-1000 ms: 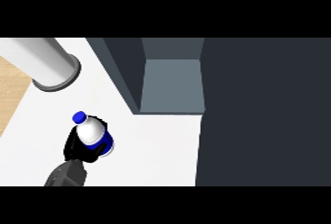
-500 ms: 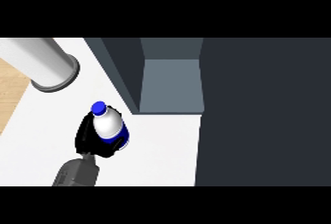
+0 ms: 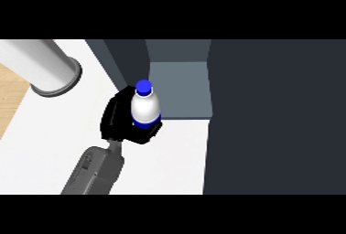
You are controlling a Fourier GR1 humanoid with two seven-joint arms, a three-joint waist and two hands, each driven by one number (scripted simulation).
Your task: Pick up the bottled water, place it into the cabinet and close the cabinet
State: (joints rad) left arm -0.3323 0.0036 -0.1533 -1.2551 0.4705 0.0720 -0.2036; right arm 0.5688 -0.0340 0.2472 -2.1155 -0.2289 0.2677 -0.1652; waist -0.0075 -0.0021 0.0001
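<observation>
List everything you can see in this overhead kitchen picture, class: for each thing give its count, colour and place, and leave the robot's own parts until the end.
bottled water: one, white body with blue cap and blue label band, upright, left of centre, at the front edge of the cabinet opening.
cabinet: one, dark grey walls with a lighter grey inner floor, top centre, open.
cabinet door: one, dark grey panel, fills the right side.
counter: one, white top, left and lower centre.
cylinder: one, pale grey with darker rim, top left; what it is cannot be told.
wooden strip: one, light brown, far left edge.
forearm: one, grey, rising from the lower edge.
hand: one, black, curled round the bottle; which side cannot be told.
</observation>
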